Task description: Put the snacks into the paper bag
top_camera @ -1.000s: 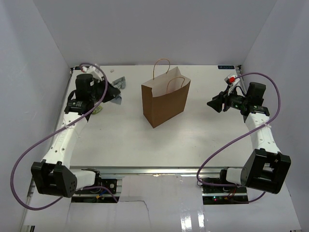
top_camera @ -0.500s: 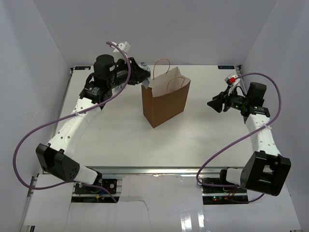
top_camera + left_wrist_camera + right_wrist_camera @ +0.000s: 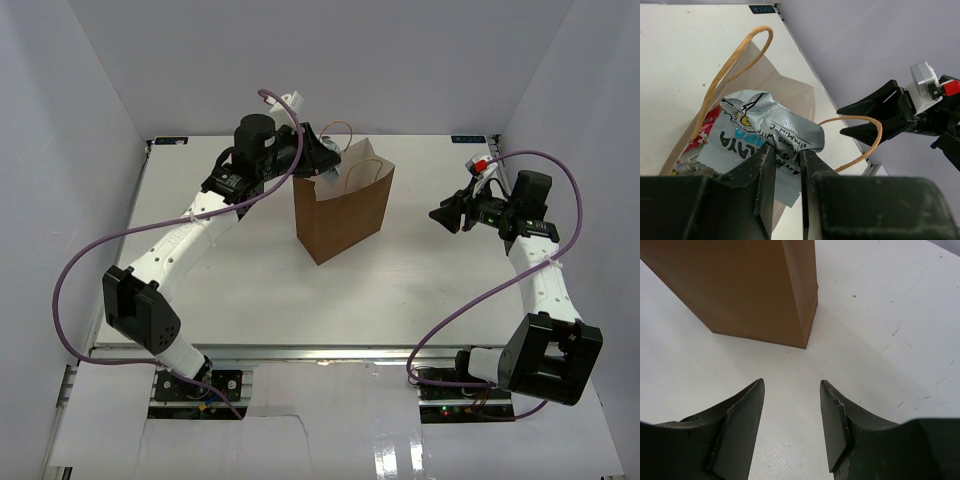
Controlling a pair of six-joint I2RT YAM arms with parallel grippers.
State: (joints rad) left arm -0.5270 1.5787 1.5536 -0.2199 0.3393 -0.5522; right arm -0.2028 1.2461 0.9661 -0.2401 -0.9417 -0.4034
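A white table [image 3: 250,290] takes up the floor of the scene, its matt surface lightly marked with small dark specks and fine scratches [image 3: 897,330] that show in the right wrist view. Plain pale grey walls stand on three sides of it: a back wall [image 3: 330,60], a left wall [image 3: 70,130] and a right wall [image 3: 590,90]. A small dark label [image 3: 468,139] with light print lies at the table's far edge near the right corner. Along the near edge runs a metal rail [image 3: 320,352], and below it lies a glossy white sheet [image 3: 400,440] with a ragged upper edge.
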